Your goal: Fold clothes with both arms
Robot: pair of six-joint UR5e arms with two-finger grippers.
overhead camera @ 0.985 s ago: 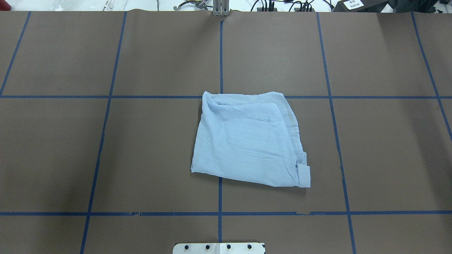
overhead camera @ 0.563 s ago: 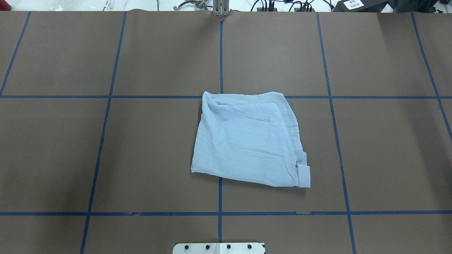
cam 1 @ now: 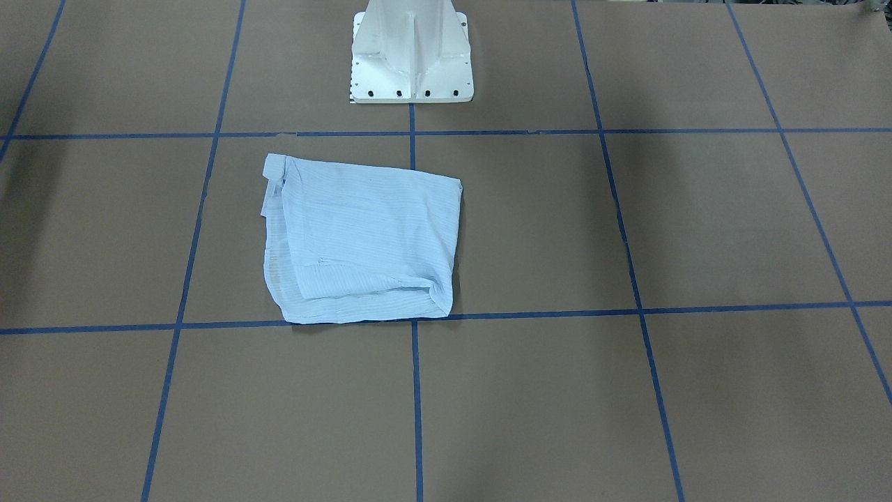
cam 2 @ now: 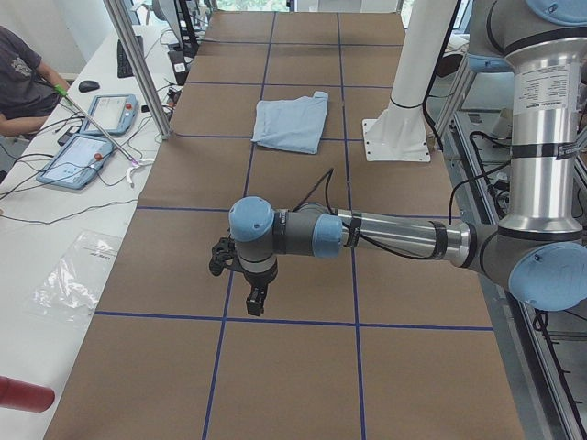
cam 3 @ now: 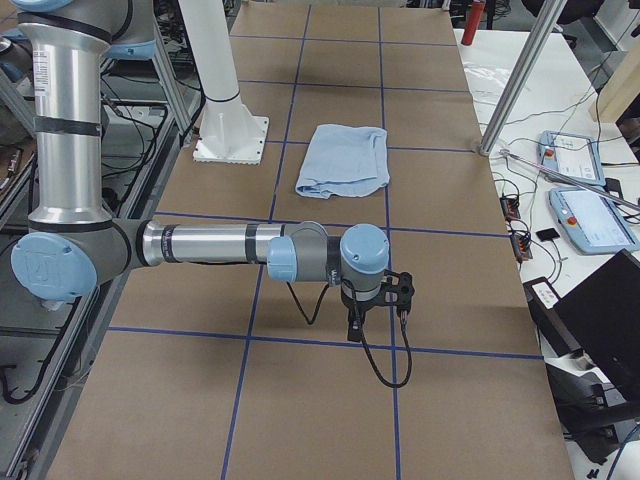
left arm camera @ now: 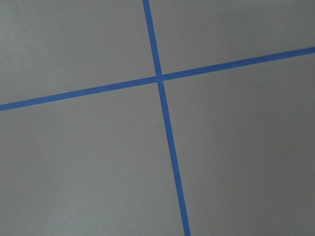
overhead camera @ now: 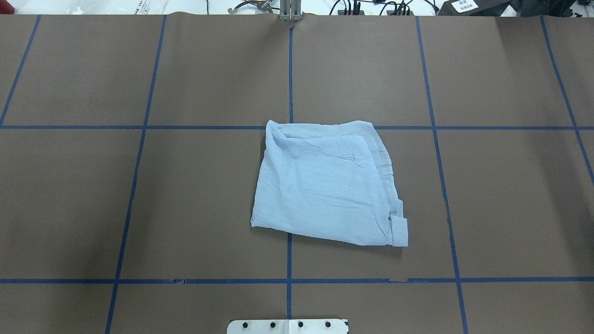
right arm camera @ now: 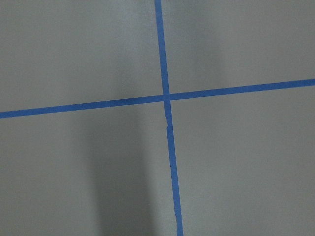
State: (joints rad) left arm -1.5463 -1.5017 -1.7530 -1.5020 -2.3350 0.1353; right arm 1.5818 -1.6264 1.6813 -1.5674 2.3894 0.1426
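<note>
Nearest you at the left end of the surface (cam 2: 303,376), the left arm (cam 2: 394,240) reaches out low and level over the brown covering. The left gripper (cam 2: 256,296) points straight down close to a blue tape line (cam 2: 293,323). This side view does not let you tell whether its fingers are apart or together. Its wrist camera shows only a crossing of tape lines on the brown covering.

At the right end you see the mirror of this. The right arm (cam 3: 210,245) lies level and the right gripper (cam 3: 357,325) points down near a tape line. Here too you cannot tell whether it is spread or closed, and its wrist camera shows only a tape crossing and a soft shadow.

Further in, at the middle of the surface, the shirt (overhead camera: 325,185) lies flat, folded into a rough square. It is well apart from both grippers and nothing touches it. It sits a short way in front of the white pedestal (cam 1: 411,56) and straddles the centre tape line, with most of it on the robot's right. Its far edge runs along a cross line of tape. Under-layers show along its right edge, and a small cuff-like flap (overhead camera: 399,230) sticks out at the corner nearest the robot on the right.

Beyond the surface's far edge stands a white desk with two control tablets (cam 2: 92,137) and a seated person (cam 2: 23,78).
</note>
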